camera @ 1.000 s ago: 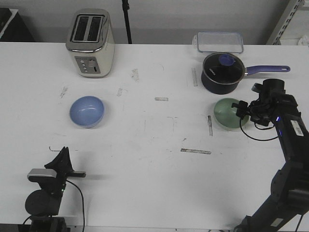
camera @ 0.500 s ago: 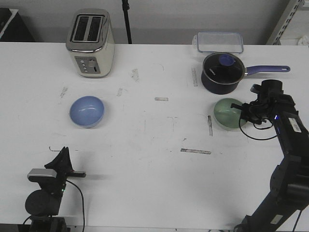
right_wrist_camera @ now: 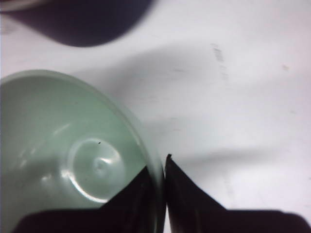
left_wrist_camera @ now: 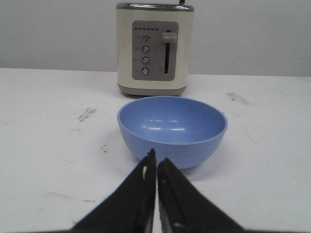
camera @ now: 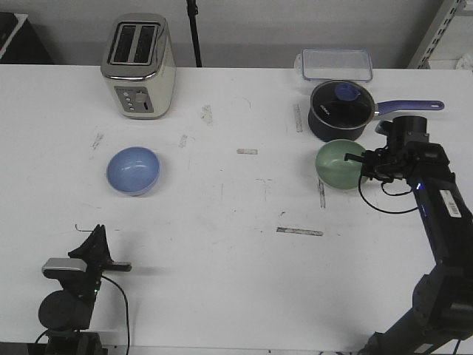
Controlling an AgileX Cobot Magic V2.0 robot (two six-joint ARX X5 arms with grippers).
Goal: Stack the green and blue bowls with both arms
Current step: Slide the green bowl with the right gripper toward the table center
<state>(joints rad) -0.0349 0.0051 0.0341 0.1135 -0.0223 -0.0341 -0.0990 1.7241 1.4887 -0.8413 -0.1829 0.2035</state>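
Two bowls, well apart on your white table (camera: 222,244): the green bowl (camera: 338,164) sits on your right side, just in front of the dark lidded saucepan (camera: 338,111), while the blue bowl (camera: 133,170) rests on the left, in front of the cream toaster (camera: 139,66). Your right gripper (camera: 363,166) has its jaws pinched on the green bowl's rim — the right wrist view shows one finger inside the wall and one outside. From these views you cannot tell whether the bowl is off the table or resting on it. Your left gripper (left_wrist_camera: 156,167) has its jaws pressed together on nothing, aimed at the blue bowl and short of it; the left arm sits low at the near edge. By that reading the grasp is made and the stacking itself is not yet done — the carry across and the nesting remain, and the blue bowl looks untouched. The tabletop is scuffed, with grey smudges and short strips of tape; a clear lidded container (camera: 336,63) stands at the far edge before a pale wall, and a metal rack shows at the far right corner.
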